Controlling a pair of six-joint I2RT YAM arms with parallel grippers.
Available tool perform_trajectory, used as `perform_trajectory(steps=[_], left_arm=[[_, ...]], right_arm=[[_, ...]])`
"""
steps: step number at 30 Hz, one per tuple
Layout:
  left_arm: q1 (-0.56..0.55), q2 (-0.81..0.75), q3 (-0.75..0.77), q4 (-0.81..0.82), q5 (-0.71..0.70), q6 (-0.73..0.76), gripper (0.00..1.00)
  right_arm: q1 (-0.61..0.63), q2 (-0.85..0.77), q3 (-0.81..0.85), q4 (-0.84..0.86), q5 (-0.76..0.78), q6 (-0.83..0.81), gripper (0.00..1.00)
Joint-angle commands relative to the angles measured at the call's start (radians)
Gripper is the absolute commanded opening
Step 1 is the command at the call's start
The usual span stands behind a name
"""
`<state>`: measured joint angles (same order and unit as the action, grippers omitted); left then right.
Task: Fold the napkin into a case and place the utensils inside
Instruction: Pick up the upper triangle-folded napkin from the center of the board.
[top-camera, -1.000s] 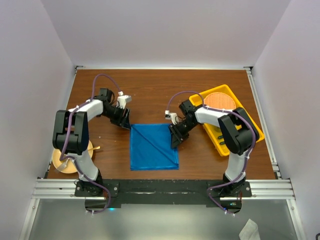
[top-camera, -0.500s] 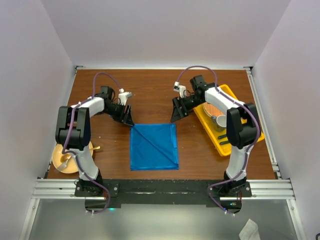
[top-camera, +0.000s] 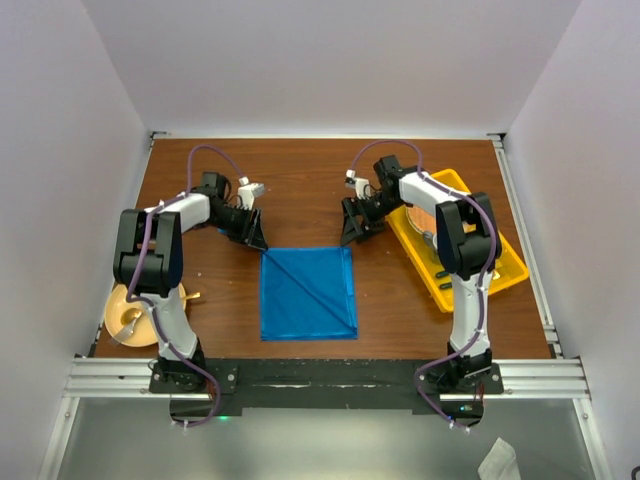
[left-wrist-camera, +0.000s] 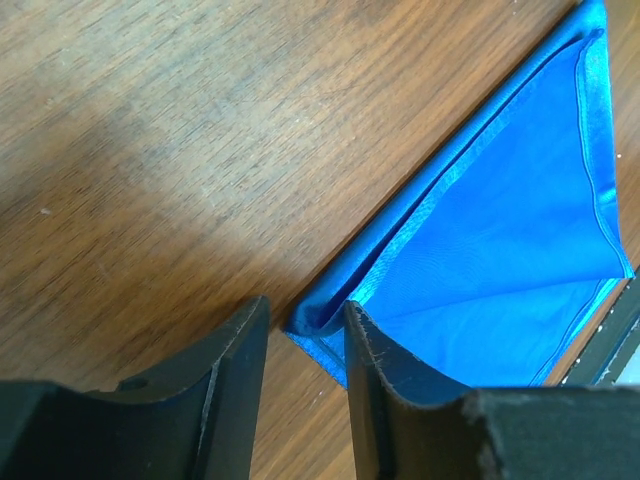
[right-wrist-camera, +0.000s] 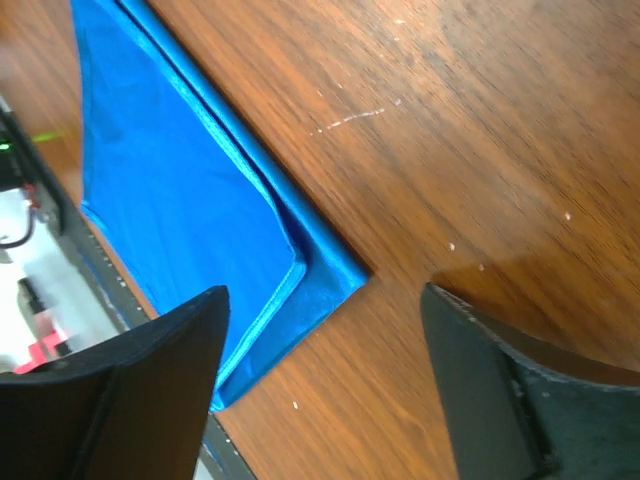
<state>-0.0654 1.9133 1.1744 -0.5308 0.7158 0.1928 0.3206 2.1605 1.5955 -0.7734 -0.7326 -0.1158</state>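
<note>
At far corners of napkin (top-camera: 308, 292) | left gripper (left-wrist-camera: 305, 306) slightly parted, seemingly not pinching | right gripper (right-wrist-camera: 325, 290) agape

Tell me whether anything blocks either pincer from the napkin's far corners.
Nothing visible does. In the wrist views, the napkin's far left corner lies between the open jaws of the left pincer. Its far right corner lies between those of the right pincer, with only bare table around.

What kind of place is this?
Likely a robot test booth: plain white walls box in a wooden table, two arms are bolted to a metal rail, and a blue napkin lies between them.
</note>
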Motion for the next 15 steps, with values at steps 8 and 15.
perform_trajectory(steps=[8, 15], left_arm=[[0.007, 0.026, 0.022, 0.018, 0.016, -0.001, 0.35], [0.007, 0.020, 0.008, 0.034, 0.014, -0.010, 0.35]], right_arm=[[0.006, 0.128, 0.044, -0.066, -0.143, -0.054, 0.58], [0.006, 0.160, 0.080, -0.098, -0.191, -0.061, 0.47]])
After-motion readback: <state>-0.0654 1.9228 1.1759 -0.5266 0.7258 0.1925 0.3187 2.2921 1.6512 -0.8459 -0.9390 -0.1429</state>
